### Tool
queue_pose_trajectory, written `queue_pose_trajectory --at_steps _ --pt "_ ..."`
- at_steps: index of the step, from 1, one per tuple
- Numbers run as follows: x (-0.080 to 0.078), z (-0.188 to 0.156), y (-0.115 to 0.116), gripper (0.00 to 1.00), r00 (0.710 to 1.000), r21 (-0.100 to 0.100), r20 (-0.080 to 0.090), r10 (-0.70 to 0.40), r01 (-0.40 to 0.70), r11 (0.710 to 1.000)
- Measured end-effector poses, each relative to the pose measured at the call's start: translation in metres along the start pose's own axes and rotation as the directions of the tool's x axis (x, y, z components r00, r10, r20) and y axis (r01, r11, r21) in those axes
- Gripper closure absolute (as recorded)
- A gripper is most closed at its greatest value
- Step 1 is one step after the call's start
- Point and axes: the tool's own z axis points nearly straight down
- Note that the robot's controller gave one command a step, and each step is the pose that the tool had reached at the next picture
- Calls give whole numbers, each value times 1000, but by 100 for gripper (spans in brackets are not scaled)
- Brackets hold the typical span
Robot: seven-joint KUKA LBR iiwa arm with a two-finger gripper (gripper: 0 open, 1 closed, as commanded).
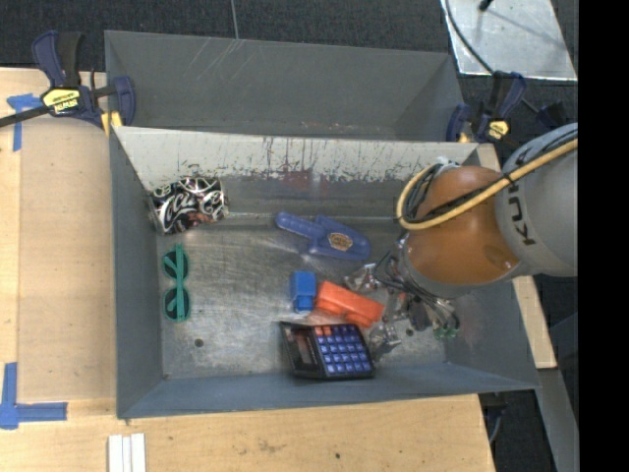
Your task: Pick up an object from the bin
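Orange dome point(457, 232) – yellow cable point(536, 162) – grey arm point(552, 214)

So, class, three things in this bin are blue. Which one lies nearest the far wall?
The long blue clip with a tan patch. The small blue block and the blue-keyed calculator both lie further forward, below it in the view.

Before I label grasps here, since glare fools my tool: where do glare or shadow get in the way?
Camera view: the bin's back wall catches a pale glare along its top; the gripper sits in shade beneath the arm's orange cover and is hard to make out; the calculator and green glasses lie evenly lit.
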Motion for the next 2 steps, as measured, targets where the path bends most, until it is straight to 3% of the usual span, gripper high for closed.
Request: queue_pose_trajectory --at_steps 1,2 --pt "5 -5 35 100 1000 -2 5 -27 27 1000" --pt "5 -5 35 100 1000 -2 5 -27 27 1000"
